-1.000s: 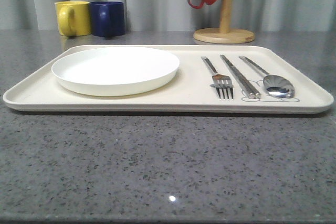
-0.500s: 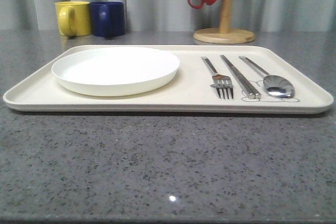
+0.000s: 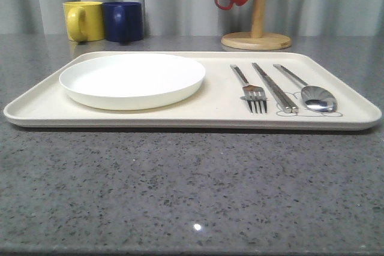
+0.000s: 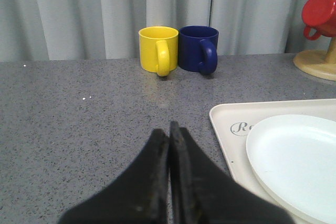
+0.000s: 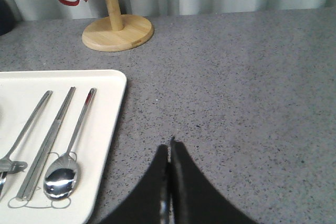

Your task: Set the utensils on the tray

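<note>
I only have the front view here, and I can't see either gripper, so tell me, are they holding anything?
Observer: No. The left wrist view shows the left gripper shut on nothing, over bare counter beside the tray.
Operator: And the right one?
Observer: The right gripper is shut too, empty, over the counter off the tray's spoon side.
Operator: Any printing on the tray?
Observer: Yes, script beginning "R" at the corner near the plate, and a line drawing under the spoon bowl and chopsticks tips.
</note>
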Controlling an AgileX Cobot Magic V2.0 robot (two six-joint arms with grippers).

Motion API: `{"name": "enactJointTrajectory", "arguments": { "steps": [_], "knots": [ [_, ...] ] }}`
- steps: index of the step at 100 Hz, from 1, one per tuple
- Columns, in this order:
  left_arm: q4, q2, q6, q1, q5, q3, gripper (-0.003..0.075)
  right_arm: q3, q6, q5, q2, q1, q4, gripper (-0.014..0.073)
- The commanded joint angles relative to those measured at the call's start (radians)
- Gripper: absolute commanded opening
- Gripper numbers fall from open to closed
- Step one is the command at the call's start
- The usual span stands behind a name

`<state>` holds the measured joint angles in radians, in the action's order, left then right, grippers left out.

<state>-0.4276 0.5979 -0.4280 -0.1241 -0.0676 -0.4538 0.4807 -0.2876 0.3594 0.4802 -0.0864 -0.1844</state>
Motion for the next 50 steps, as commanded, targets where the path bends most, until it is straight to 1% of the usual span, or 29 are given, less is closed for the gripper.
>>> {"name": "enactJointTrajectory", "arguments": {
  "steps": [1, 38, 50],
  "knots": [
    [-0.003, 0.001, 0.0, -0.003, 0.076, -0.028, -0.0018, 0.026, 0.012, -0.085, 0.003, 0.005, -0.017, -0.0069],
    [-0.003, 0.001, 0.0, -0.003, 0.076, -0.028, -0.0018, 0.025, 0.012, -0.089, -0.002, 0.005, -0.026, -0.0069],
    [-0.003, 0.001, 0.0, -0.003, 0.074, -0.028, -0.0018, -0.015, 0.04, -0.142, -0.053, 0.01, -0.011, -0.0069]
  ]
}}
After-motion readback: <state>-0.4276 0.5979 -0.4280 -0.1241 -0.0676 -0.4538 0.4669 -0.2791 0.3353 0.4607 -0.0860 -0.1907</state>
